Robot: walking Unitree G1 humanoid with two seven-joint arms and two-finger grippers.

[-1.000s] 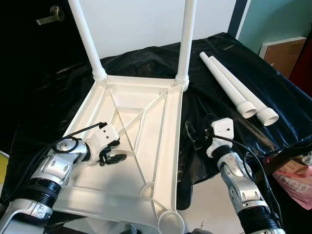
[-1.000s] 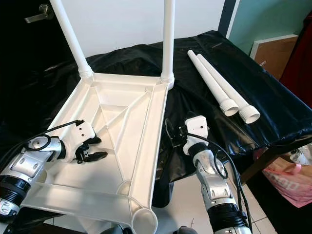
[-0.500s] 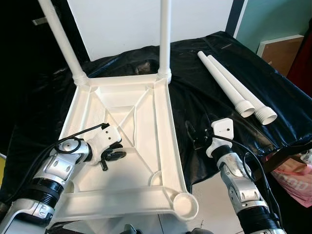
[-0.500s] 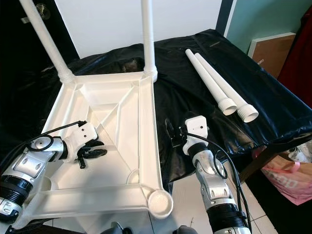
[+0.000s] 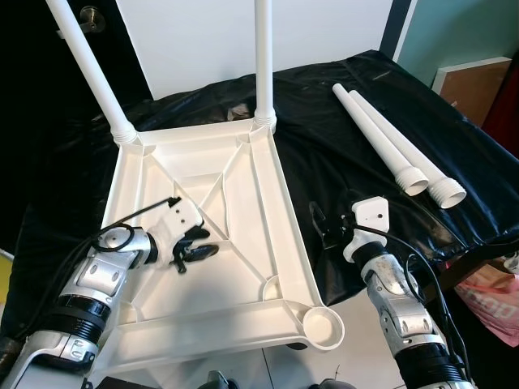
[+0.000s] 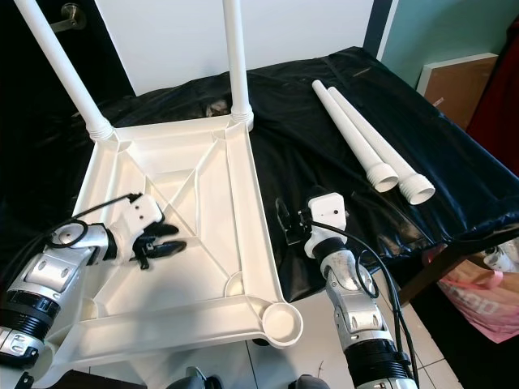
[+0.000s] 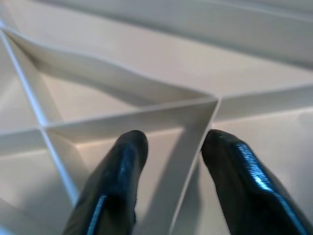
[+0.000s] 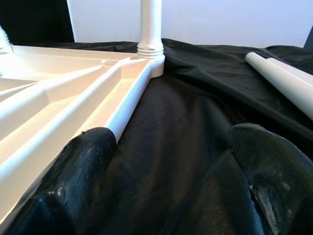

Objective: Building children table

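A white plastic children's table top [image 5: 207, 235] lies upside down on a desk covered with black plastic sheet [image 5: 349, 162]. It takes the left and centre of the left eye view, with its ribbed underside facing up. Two white round plastic legs stand already in its far corners: one leg [image 5: 85, 69] at the upper left of the frame, tilted, and one leg [image 5: 262, 57] at the upper centre, upright. The near right corner has an open round socket [image 5: 324, 327] at the lower centre of the frame, hanging over the desk edge.

Two more loose white plastic legs [image 5: 393, 146] lie side by side on the black sheet at the upper right, touching each other, well apart from the table top.

The left claw [image 5: 193, 250] is inside the table top, at the lower left of the frame. In the left wrist view its two black fingers [image 7: 115, 186] stand a little apart, one on each side of a thin white rib [image 7: 193, 147] of the underside; I cannot tell if they press it.

The right claw [image 6: 285, 223] is at the lower centre of the right eye view, over the black sheet, just beside the right edge of the table top. Its fingers [image 8: 73, 186] are wide apart and hold nothing.
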